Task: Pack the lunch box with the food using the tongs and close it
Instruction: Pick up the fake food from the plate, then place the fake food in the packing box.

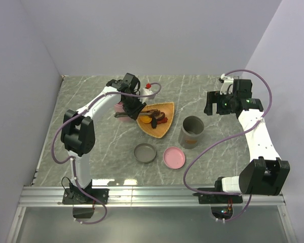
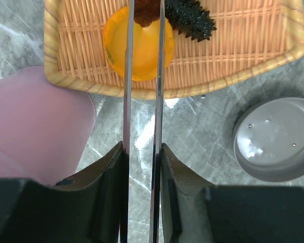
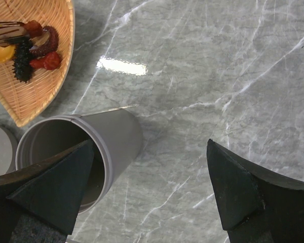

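Over the plate (image 1: pixel 162 129), left tool (image 1: pixel 133 109) pointing down, clenched on tongs (image 2: pixel 127 101), right tool (image 3: pixel 150 145) spread wide

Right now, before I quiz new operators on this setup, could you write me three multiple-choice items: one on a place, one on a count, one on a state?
1. Seen from above, where is the grey container relative to the woven plate?
A. on it
B. to its right
C. to its left

2. How many round lids lie loose on the table?
A. one
B. two
C. four

3. The right end effector is:
A. open, holding nothing
B. shut on a lid
C. shut on the plate

Answers:
1 B, it stands on the table beside the plate's right edge.
2 B, a grey lid and a pink lid lie side by side.
3 A, its fingers stand wide apart with nothing gripped.
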Controlling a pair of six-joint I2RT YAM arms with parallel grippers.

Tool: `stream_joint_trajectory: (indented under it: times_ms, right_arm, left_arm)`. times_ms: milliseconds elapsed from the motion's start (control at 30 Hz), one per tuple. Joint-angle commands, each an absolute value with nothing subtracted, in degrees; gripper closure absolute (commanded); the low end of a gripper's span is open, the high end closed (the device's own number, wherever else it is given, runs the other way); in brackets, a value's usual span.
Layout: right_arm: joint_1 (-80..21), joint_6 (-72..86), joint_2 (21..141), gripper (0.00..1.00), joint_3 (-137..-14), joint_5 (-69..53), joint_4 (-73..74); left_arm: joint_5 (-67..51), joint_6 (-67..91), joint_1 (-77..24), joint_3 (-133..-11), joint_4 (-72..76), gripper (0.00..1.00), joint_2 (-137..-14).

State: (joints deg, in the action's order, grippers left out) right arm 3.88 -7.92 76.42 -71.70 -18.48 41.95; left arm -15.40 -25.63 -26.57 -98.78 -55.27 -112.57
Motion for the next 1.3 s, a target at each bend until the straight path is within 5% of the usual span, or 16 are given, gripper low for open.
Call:
stream_joint_trajectory:
  times_ms: [0,800,1267]
  right_arm:
    - [3.5,-7.4,75.2,0.01,-73.7,-18.6,40.6]
    - [4.0,-2.5,75.8,0.00,-80.0,-18.4,42.5]
    - [12.2,1.5,79.2,0.00,-86.2,-27.1,45.4]
  left_arm:
    - [-18.0,-24.7,-26.9,-101.0,-55.4,0.99,-107.1]
    - [-32.8,-18.4,-27.7,-108.5,-58.6,1.00,-95.1]
    - [-32.5,-15.2,-39.7,-108.1,-55.5,1.00,-94.3]
